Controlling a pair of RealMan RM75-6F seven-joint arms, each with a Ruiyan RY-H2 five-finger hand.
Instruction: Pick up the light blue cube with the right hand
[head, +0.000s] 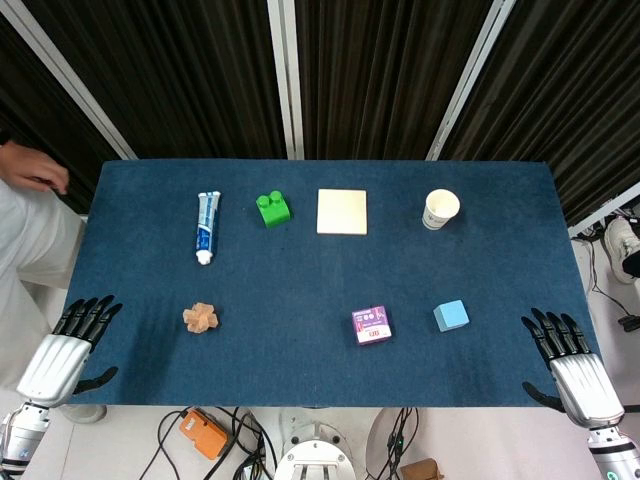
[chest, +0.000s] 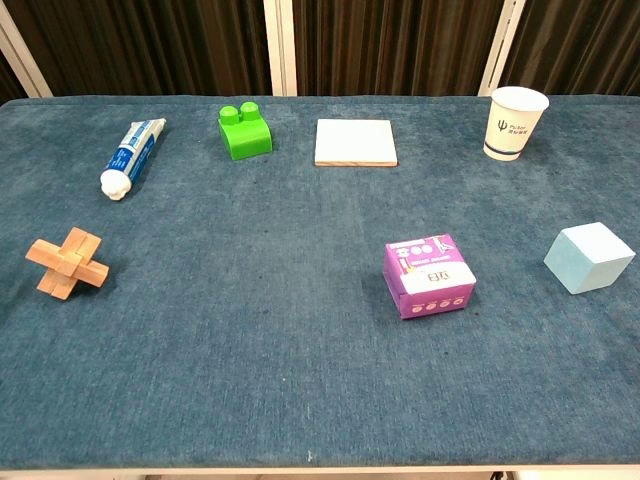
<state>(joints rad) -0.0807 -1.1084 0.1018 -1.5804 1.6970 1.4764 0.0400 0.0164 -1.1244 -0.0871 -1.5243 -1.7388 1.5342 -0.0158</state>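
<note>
The light blue cube (head: 451, 316) sits on the blue worktop (head: 300, 290) at about four o'clock from the middle, near the right edge, with nothing touching it. In the chest view the cube (chest: 590, 258) rests alone at three o'clock, apart from the purple box (chest: 429, 276) to its nine o'clock.

The right hand (head: 570, 365) lies at the worktop's five o'clock corner, released, fingers spread and holding nothing, near the cube but apart from it. The left hand (head: 68, 345) lies at the seven o'clock corner, likewise released with fingers spread, grasping nothing.

Along the far side, from ten o'clock to two o'clock, lie a toothpaste tube (head: 207, 227), a green building block (head: 272, 209), a pale square tile (head: 342, 211) and an upright paper cup (head: 440, 209). A wooden puzzle cross (head: 200, 317) sits at eight o'clock. A person's hand (head: 32, 168) shows past the worktop's ten o'clock corner.
</note>
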